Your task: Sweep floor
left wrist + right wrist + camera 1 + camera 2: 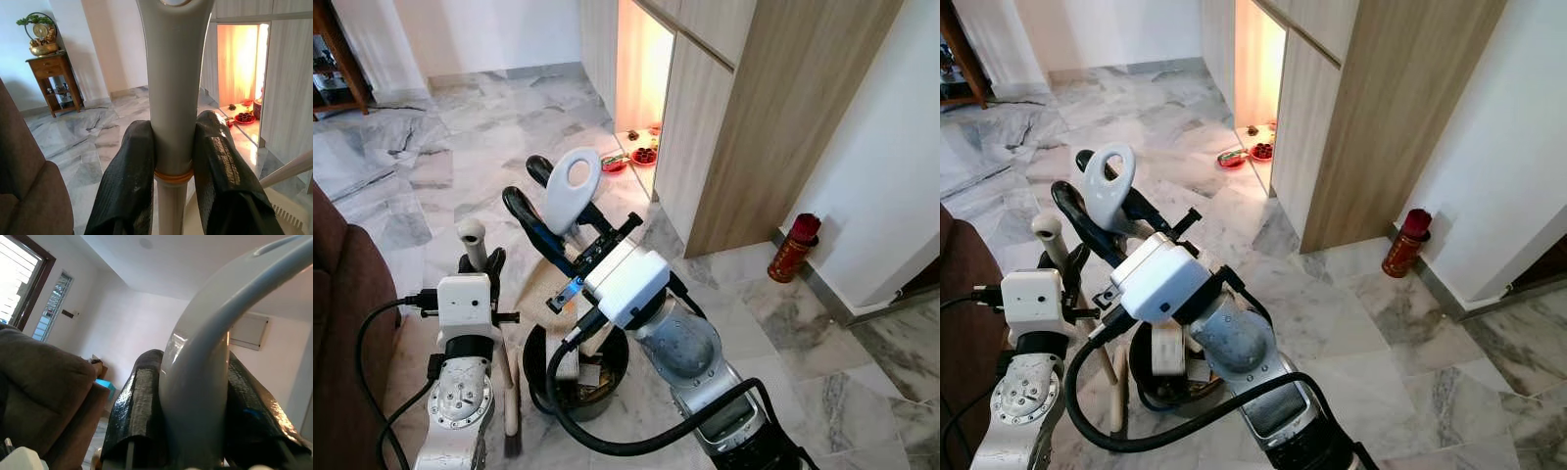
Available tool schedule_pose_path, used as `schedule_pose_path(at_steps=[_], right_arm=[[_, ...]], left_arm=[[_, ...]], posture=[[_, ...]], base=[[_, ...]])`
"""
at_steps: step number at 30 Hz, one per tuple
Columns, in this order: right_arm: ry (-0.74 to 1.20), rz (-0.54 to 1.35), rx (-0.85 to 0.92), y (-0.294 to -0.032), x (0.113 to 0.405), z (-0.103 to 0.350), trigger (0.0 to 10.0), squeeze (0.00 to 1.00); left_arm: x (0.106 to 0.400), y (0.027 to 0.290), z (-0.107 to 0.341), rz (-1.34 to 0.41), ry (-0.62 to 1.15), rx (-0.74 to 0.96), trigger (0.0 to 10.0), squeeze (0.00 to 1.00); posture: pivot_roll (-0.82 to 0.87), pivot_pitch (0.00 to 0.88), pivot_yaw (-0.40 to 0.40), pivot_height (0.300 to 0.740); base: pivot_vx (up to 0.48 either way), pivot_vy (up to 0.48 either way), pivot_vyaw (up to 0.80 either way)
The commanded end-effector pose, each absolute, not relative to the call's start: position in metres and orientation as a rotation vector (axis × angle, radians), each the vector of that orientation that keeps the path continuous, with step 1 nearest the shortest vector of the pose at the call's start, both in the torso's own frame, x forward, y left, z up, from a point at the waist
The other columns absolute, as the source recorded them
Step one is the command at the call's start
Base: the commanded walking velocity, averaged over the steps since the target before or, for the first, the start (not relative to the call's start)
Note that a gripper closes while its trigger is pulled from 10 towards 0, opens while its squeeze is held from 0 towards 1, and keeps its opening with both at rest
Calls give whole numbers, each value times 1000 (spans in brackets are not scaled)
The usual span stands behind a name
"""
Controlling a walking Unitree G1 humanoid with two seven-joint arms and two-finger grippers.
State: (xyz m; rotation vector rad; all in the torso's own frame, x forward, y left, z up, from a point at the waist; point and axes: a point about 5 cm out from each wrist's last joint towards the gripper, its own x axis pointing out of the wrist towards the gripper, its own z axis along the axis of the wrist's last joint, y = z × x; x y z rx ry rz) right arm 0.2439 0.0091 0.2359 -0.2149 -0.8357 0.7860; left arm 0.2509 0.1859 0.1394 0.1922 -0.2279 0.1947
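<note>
Marble floor (509, 127) spreads out grey and white all around the robot. It looks clean where it shows, so it is hard to tell how much sweeping is done. A tall wooden cabinet (773, 117) stands on the right, with a lit gap beside it and small red dishes (631, 159) inside. A brown sofa (342, 313) is at the robot's left, and a red bottle (793, 247) stands by the wall.

Right below the robot sits a dark bin (578, 377) with bits of trash in it, so some dirt looks picked up already. The right gripper (553, 211) is closed around the dustpan's pale grey handle (573, 186). The left gripper (173, 161) is closed tight on the broom handle (173, 88). That broom (475, 245) stands upright just beside the bin, its bristles down by the floor.
</note>
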Motion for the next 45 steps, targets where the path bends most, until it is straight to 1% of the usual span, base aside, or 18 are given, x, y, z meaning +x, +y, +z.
schedule_pose_path(at_steps=[1, 14, 17, 19, 20, 22, 23, 24, 25, 26, 29, 32, 35, 36, 37, 39, 40, 45], right_arm=[[-968, 795, -229, 9, 232, 253, 10000, 0], [-961, 708, -331, -1, 245, 251, 10000, 0], [-943, 643, -379, -8, 254, 250, 10000, 0], [-901, 547, -407, -20, 268, 248, 10000, 0], [-846, 442, -399, -36, 280, 245, 10000, 0], [-758, 337, -391, -56, 293, 237, 10000, 0], [-758, 337, -391, -56, 293, 237, 10000, 0], [-724, 300, -405, -65, 297, 231, 10000, 0], [-675, 244, -459, -83, 305, 221, 10000, 0], [-660, 216, -478, -92, 307, 217, 10000, 0], [-608, 153, -484, -111, 314, 209, 10000, 0], [-490, 71, -463, -137, 324, 192, 10000, 0], [-380, 54, -401, -154, 328, 171, 10000, 0], [-380, 54, -401, -154, 328, 171, 10000, 0], [-322, 23, -319, -163, 330, 162, 10000, 0], [-295, 8, -283, -168, 330, 156, 10000, 0], [-260, -17, -230, -178, 331, 148, 10000, 0], [-218, -36, -213, -190, 331, 139, 10000, 0]], left_arm=[[251, 184, 146, 194, -274, 220, 10000, 0], [251, 183, 145, 192, -272, 220, 10000, 0], [251, 183, 145, 191, -272, 220, 10000, 0], [251, 183, 145, 191, -271, 221, 10000, 0], [251, 183, 145, 190, -270, 221, 10000, 0], [251, 183, 144, 189, -268, 222, 10000, 0], [251, 183, 144, 189, -268, 222, 10000, 0], [251, 183, 144, 188, -267, 222, 10000, 0], [250, 183, 144, 187, -266, 222, 10000, 0], [250, 184, 143, 186, -265, 223, 10000, 0], [250, 184, 143, 185, -264, 223, 10000, 0], [249, 185, 143, 184, -261, 226, 10000, 0], [247, 186, 142, 174, -257, 224, 10000, 0], [247, 186, 142, 174, -257, 224, 10000, 0], [248, 186, 142, 164, -253, 219, 10000, 0], [248, 186, 142, 158, -252, 217, 10000, 0], [247, 187, 141, 150, -246, 209, 10000, 0], [247, 191, 138, 159, -232, 188, 10000, 0]], posture=[[53, 59, -37, 740], [49, 59, -38, 740], [49, 59, -38, 740], [51, 60, -37, 740], [48, 61, -37, 740], [47, 61, -36, 740], [47, 61, -36, 740], [44, 64, -34, 740], [39, 65, -33, 740], [38, 65, -33, 740], [39, 67, -32, 740], [38, 68, -29, 740], [36, 69, -28, 740], [36, 69, -28, 740], [40, 73, -27, 740], [39, 70, -27, 740], [38, 72, -26, 740], [35, 73, -22, 740]], base=[[0, 0, 0], [0, 0, 0], [0, 0, 0], [0, 0, 0], [0, 0, 0], [0, 0, 0], [0, 0, 0], [0, 0, 0], [0, 0, 0], [0, 0, 0], [0, 0, 0], [0, 0, 0], [0, 0, 0], [0, 0, 0], [0, 0, 0], [0, 0, 0], [0, 0, 0], [0, 0, 0]])
